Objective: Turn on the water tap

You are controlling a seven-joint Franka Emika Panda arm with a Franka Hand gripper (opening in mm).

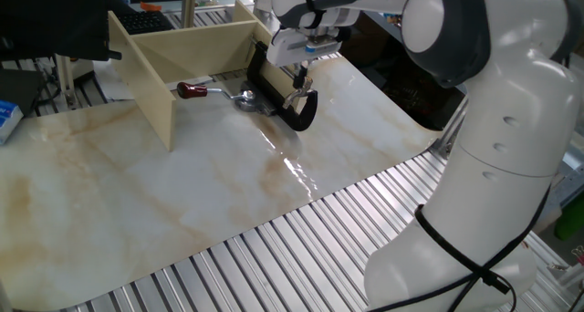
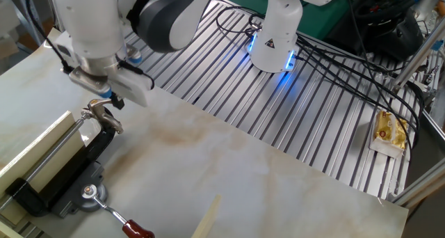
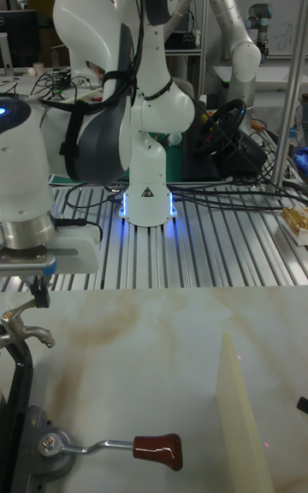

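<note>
The water tap (image 1: 274,98) lies held in a black C-clamp at the back of the marble table. Its thin chrome rod runs left to a dark red knob (image 1: 190,90) beside the beige partition. The knob (image 2: 137,230) shows at the bottom edge of the other fixed view, and the tall fixed view has the knob (image 3: 158,448) low in the frame. My gripper (image 1: 297,74) hangs just above the tap's curved chrome spout (image 1: 294,95), not touching it. Its dark fingers look shut with nothing between them. The gripper (image 2: 115,101) stands up and right of the spout (image 2: 97,116). The gripper (image 3: 38,288) shows over the spout (image 3: 21,326).
Beige partition panels (image 1: 151,84) form a box behind and left of the tap. A loose beige panel edge (image 3: 239,407) stands right of the knob. Grooved aluminium rails (image 2: 292,113) surround the marble slab. The arm's base (image 2: 274,36) and cables lie at the back.
</note>
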